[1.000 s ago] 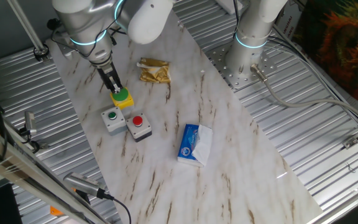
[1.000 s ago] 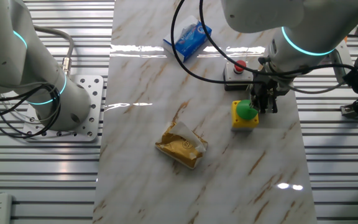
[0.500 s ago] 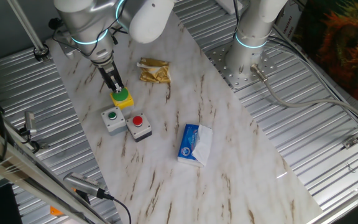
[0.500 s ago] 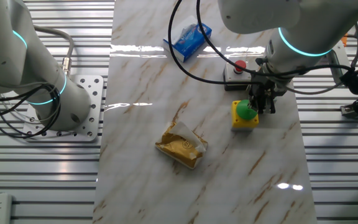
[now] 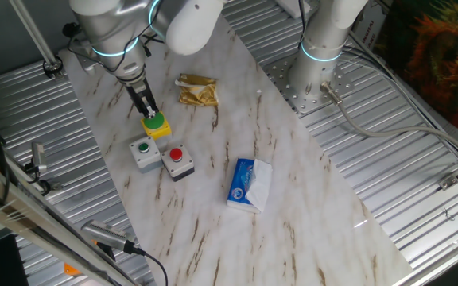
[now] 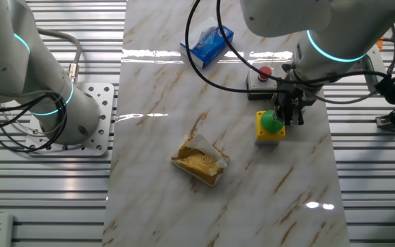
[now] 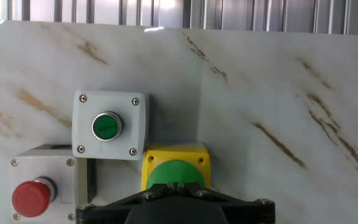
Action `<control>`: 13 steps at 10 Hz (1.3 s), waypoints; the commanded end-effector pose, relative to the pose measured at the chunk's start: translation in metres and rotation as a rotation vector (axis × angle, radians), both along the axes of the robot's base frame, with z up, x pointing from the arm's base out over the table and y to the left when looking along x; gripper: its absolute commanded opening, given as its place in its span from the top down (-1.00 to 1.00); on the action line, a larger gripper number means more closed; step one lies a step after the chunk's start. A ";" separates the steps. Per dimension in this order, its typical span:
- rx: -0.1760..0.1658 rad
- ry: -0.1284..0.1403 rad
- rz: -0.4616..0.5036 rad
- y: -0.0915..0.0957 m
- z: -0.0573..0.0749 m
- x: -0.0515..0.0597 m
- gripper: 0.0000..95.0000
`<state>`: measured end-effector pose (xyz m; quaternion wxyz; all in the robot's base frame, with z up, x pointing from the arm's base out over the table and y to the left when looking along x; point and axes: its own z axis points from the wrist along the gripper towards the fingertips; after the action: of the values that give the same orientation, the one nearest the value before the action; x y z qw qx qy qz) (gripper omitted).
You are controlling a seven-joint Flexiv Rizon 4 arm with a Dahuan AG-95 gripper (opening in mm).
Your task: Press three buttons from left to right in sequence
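Surface (image 5: 293, 206): a marbled white sheet is laid diagonally across ribbed metal in one fixed view. Wide bare room is seen toward its lower right; its upper-left edge runs close behind the arm.
Arm (image 5: 122, 32): it is seen reaching down from the upper left of one fixed view, and from the upper right of the other fixed view.
Tissue packet (image 5: 250, 183): a blue-white packet is seen lying right of centre, well apart from the button boxes.
Golden wrapper (image 5: 196, 90): it is seen crumpled near the upper middle, close to the yellow box but apart from it.
Yellow box with green dome (image 5: 157, 124): it is placed left of centre in one fixed view, with the dome facing up. No long axis can be told.
Grey box with small green button (image 5: 143, 152): it is set just below and left of the yellow box, with the button facing up.
Grey box with red button (image 5: 177, 160): it is set just beside the other grey box, on its right.
Hand (image 5: 147, 111): its tips are seen directly over the green dome. It is closed.
View differences: in the hand view the grey box with small green button (image 7: 109, 125) is shown fully, whereas in the other fixed view it is hidden behind the hand (image 6: 284, 115). Only the fixed views show the tissue packet and the wrapper.
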<state>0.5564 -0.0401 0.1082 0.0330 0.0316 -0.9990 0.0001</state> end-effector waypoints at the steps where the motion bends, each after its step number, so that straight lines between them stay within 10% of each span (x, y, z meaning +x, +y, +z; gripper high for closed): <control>1: 0.001 0.002 0.003 0.000 0.000 0.000 1.00; 13: 0.013 0.004 0.035 -0.002 -0.007 -0.003 1.00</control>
<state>0.5546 -0.0417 0.1007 0.0346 0.0506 -0.9981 -0.0081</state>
